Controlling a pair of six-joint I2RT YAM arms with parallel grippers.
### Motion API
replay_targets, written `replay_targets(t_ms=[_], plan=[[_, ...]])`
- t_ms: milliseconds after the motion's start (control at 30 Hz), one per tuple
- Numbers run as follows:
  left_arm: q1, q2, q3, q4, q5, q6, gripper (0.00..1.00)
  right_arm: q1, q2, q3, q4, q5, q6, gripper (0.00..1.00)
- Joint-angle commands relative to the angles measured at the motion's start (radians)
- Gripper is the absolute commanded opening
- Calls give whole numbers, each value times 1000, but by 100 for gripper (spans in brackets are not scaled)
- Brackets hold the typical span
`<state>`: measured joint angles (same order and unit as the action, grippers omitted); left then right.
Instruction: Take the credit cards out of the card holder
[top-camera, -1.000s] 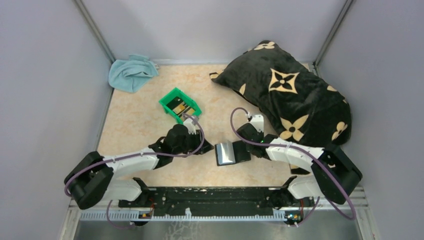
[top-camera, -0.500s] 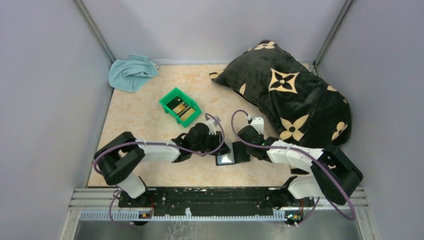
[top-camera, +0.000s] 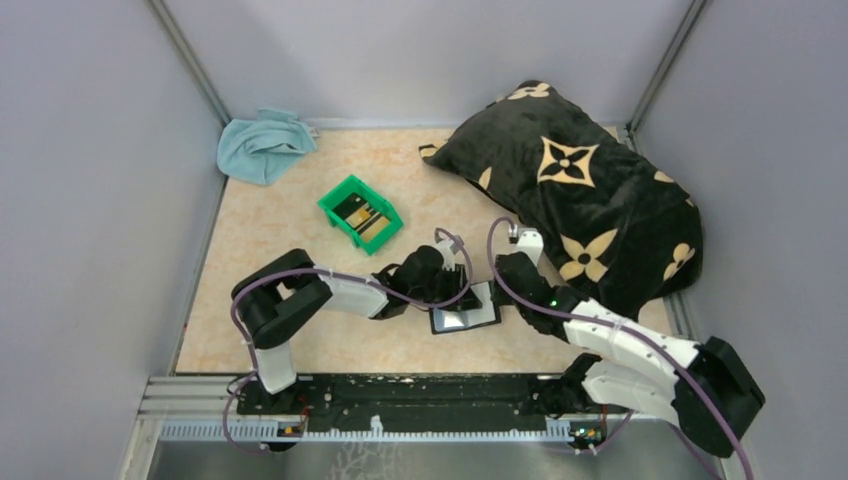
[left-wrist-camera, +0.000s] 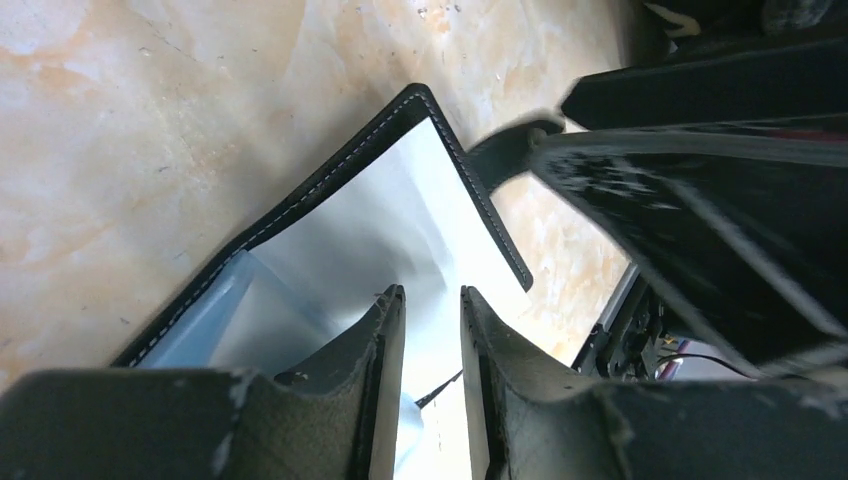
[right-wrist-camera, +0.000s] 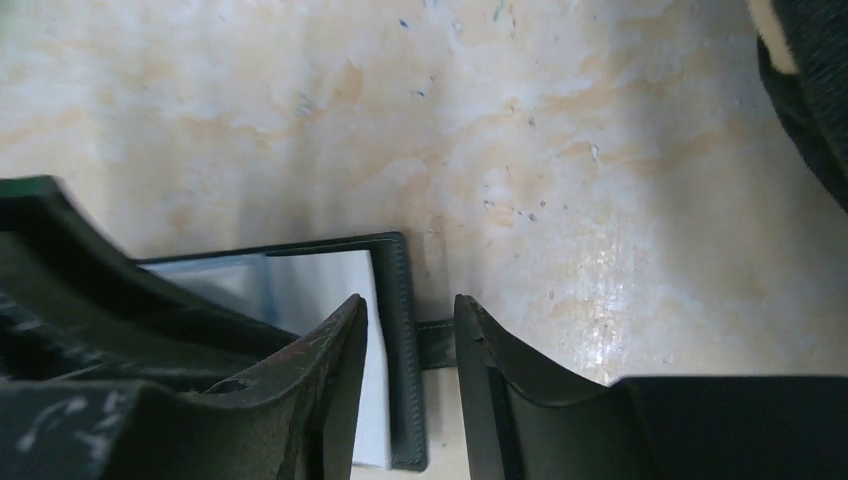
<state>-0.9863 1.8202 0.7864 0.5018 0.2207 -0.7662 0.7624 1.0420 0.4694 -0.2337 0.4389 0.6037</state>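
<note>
Black card holder (top-camera: 465, 312): lying open, near centre. Right gripper (right-wrist-camera: 410, 340) just unclenched, jaws astride its right edge. Left gripper (left-wrist-camera: 430, 345) newly arrived above it, jaws narrowly parted, empty; apparently taking over.

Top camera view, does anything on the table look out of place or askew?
Nothing looks spilled or damaged. The card holder lies open, slightly askew, near the middle. Oddest are a large black patterned pillow filling the far right corner and a crumpled blue cloth far left.
</note>
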Motion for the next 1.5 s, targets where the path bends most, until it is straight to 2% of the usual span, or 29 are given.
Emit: replay_targets(t_ms=[0, 67, 200, 400, 567, 767, 1033, 1200, 1467], plan=[[-8, 50, 22, 49, 15, -23, 32, -4, -114, 7, 8, -14, 0, 37], [-8, 54, 7, 68, 2, -31, 30, -4, -139, 4, 15, -26, -2, 27], [-8, 45, 0, 75, -13, -30, 29, -4, -110, -8, 60, -75, -9, 0], [-8, -14, -15, 79, 1, -15, 28, -4, 27, -49, 187, -161, 15, 0], [-9, -131, -66, 78, -35, 13, 30, -5, 111, -74, 241, -195, 40, 0], [-16, -284, -182, -7, -258, 67, 39, -7, 133, -104, 267, -222, 51, 0], [-34, -359, -324, -35, -349, -116, 29, -6, 142, -119, 278, -235, 59, 0], [-69, -397, -322, -129, -470, -158, 28, -6, 154, -129, 281, -237, 66, 0], [-74, -422, -328, -203, -501, -177, 27, -6, 157, -139, 288, -236, 69, 0]])
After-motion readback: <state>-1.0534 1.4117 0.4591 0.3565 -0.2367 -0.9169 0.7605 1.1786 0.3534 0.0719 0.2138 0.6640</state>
